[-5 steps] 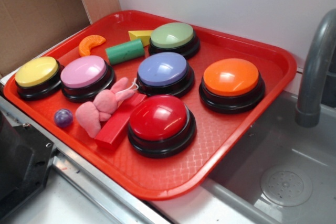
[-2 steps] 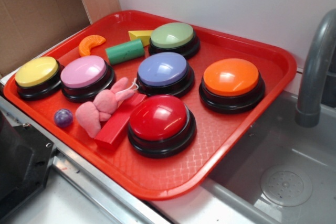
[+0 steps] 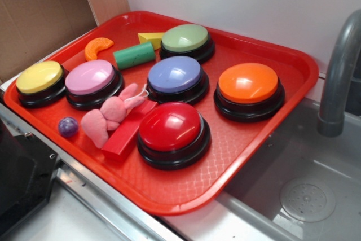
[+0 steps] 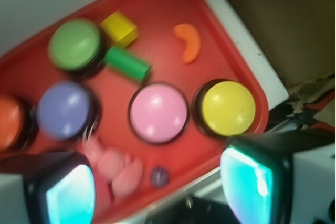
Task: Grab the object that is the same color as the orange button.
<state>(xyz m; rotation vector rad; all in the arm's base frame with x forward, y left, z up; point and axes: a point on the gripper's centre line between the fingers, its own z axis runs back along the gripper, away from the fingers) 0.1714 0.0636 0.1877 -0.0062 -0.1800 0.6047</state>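
The object, a small orange crescent [image 3: 97, 48], lies at the tray's far left corner, beside the green cylinder; the wrist view shows this crescent [image 4: 189, 42] near the top. The orange button [image 3: 249, 83] sits on the tray's right side and is cut off at the left edge in the wrist view [image 4: 8, 121]. My gripper [image 4: 157, 188] hangs high above the tray's left part, open, its cyan pads [image 4: 71, 195] far apart with nothing between them. In the exterior view only a sliver of it shows at the top left corner.
The red tray [image 3: 237, 150] also holds yellow [image 3: 38, 77], pink [image 3: 90, 77], purple [image 3: 175, 75], green [image 3: 185, 38] and red [image 3: 170, 127] buttons. A green cylinder [image 3: 134, 56], yellow wedge [image 3: 150, 39], pink plush [image 3: 110, 118], red block [image 3: 127, 135] and purple ball [image 3: 68, 127] lie there too. A sink and faucet [image 3: 338, 77] are at right.
A sliver of the gripper has come into the exterior view at the top left corner. Nothing on the tray has moved.
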